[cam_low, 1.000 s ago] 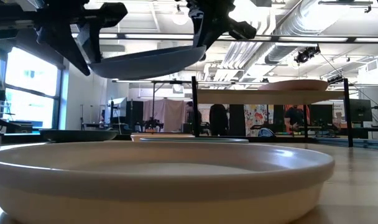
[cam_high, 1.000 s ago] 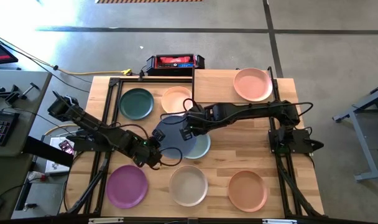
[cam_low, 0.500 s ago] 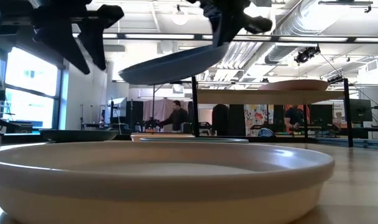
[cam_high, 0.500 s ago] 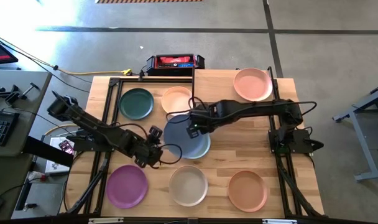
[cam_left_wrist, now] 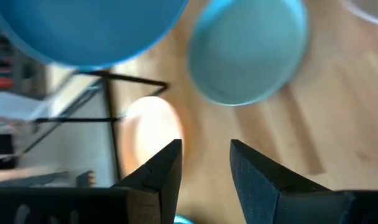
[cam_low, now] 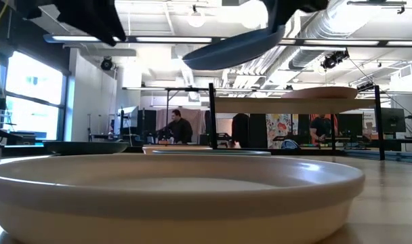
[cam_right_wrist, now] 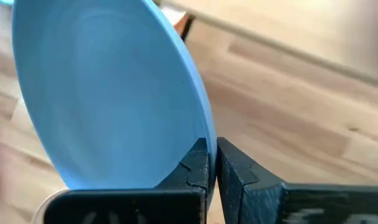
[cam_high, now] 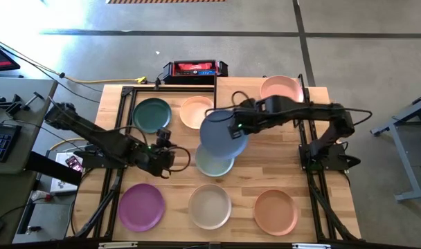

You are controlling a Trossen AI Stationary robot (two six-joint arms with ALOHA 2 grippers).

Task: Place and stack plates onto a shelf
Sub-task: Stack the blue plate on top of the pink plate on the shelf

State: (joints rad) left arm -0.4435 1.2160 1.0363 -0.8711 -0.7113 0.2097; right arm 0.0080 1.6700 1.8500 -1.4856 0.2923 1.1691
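You are holding the blue-grey plate (cam_high: 222, 134) by its rim in the right claw (cam_high: 238, 124), whose fingers are pinched together on the edge; in the right wrist view the plate (cam_right_wrist: 108, 93) is fanning out from that single pinch point. It is hanging in the air above the pale teal plate (cam_high: 215, 162) lying on the counter (cam_high: 266, 173), near the shelf (cam_high: 262, 97), where a pink plate (cam_high: 282, 93) is already sitting.

The plate is looking stiff and light, with a matte, probably slick surface, so a rim grip like yours is likely the only place to take it, and it may pivot in the pinch if you are swinging fast. Being round, it has no long axis; what matters is its face, which is tilting in the low view (cam_low: 233, 49), the free edge drooping lower than the held edge. You will probably need to be levelling it before setting it down.

Your left claw (cam_high: 163, 149) is rising over the counter left of the teal plate, fingers apart and empty.
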